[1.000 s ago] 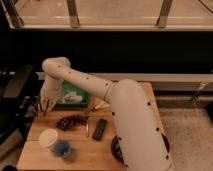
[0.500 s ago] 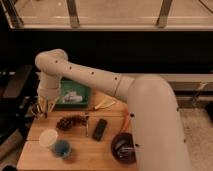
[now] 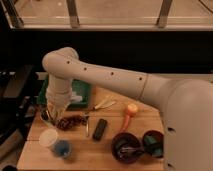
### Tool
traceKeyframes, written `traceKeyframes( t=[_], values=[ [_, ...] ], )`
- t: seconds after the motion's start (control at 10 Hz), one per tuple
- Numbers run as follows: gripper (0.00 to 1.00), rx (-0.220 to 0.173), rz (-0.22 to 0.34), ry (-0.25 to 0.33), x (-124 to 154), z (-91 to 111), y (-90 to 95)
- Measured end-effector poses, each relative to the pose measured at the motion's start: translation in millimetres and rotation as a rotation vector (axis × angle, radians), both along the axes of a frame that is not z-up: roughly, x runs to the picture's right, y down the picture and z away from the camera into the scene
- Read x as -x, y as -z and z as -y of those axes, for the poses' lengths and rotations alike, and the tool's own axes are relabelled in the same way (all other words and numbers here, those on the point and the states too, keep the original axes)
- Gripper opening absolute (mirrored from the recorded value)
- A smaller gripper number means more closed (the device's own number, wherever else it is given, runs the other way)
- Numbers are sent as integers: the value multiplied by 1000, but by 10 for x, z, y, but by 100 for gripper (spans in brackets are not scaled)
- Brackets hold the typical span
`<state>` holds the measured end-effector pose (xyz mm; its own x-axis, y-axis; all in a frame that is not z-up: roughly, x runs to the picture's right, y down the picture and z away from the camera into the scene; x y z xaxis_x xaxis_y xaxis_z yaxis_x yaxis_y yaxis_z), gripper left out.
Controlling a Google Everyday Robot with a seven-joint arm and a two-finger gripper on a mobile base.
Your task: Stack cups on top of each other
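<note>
A huge white robot arm [image 3: 115,80] fills the right side and reaches left across the scene. In the last second its bulk has drawn off the middle of the table, and its elbow now bends down over the far-left corner. The gripper [image 3: 53,111] has risen there and hangs well above the tabletop with its fingers together. I cannot tell whether anything is between them. A dark shape sits below it, and I cannot say that this is the brownish cup.

The whitish cup [image 3: 48,137] and the blue cup [image 3: 62,148] have not moved. They stand just beside each other at the front-left corner, unstacked, so stacking seems barely begun.

Behind is a dark wall under a bright railed window. The wooden table [image 3: 107,150] holds two dark bowls [image 3: 125,147] at the front right and a green tray [image 3: 80,92] at the back left. Between them lie an orange carrot-like piece [image 3: 129,112], a black bar [image 3: 100,129] and a brown clump [image 3: 72,121].
</note>
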<state>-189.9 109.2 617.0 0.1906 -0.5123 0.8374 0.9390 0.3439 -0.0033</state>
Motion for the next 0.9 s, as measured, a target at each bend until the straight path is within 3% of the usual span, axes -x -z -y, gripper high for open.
traceKeyframes(
  t=[0.7, 0.9],
  values=[
    [0, 13, -10, -11, -62, -29, 23],
    [0, 40, -22, -47, -179, -173, 14]
  ],
)
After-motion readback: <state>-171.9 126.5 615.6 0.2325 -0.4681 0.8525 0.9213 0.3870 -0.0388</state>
